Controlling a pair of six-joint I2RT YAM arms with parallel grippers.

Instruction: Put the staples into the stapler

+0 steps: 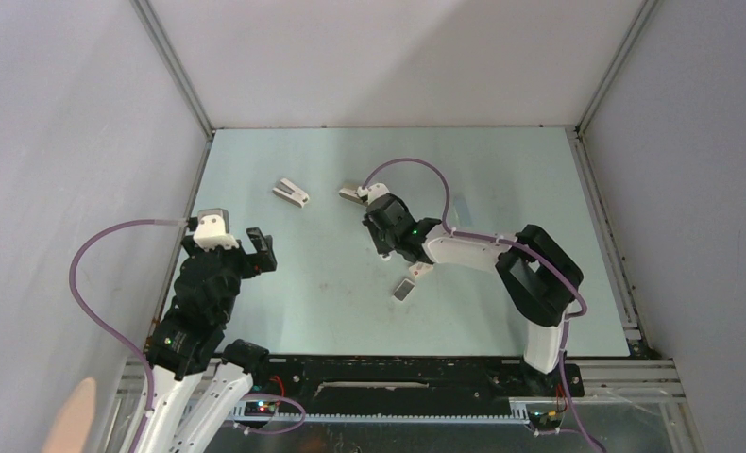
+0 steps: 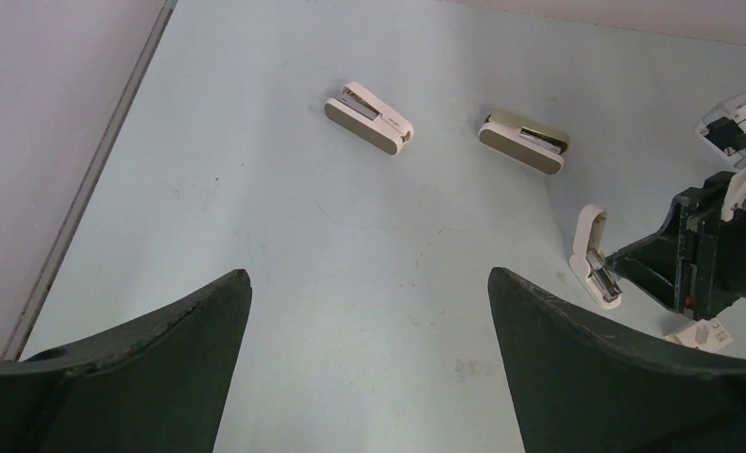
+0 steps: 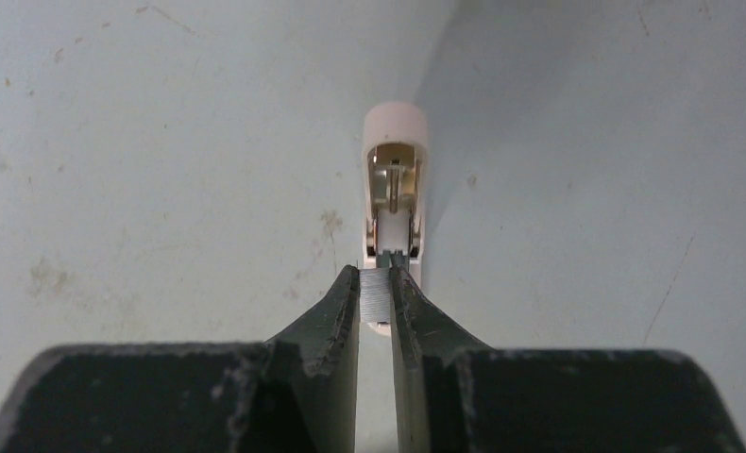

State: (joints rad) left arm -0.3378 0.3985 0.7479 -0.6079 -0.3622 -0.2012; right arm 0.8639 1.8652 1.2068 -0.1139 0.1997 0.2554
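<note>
The slim pale stapler [image 3: 394,179] lies open on the table, its metal channel facing up; it also shows in the left wrist view [image 2: 594,253]. My right gripper [image 3: 376,279] is shut on a small grey ridged strip of staples [image 3: 376,294] and holds it at the near end of the stapler's channel. In the top view the right gripper [image 1: 381,243] hides the stapler. The white staple box with its grey tray [image 1: 404,289] lies a little nearer me than the right gripper. My left gripper [image 2: 369,283] is open and empty at the table's left side [image 1: 252,247].
Two stubby wedge-shaped staplers lie at the back: a white one [image 1: 292,192] [image 2: 369,117] and a beige one [image 1: 354,193] [image 2: 523,142]. A small white stub [image 1: 424,270] lies by the staple box. The enclosure's walls ring the table [image 1: 331,311].
</note>
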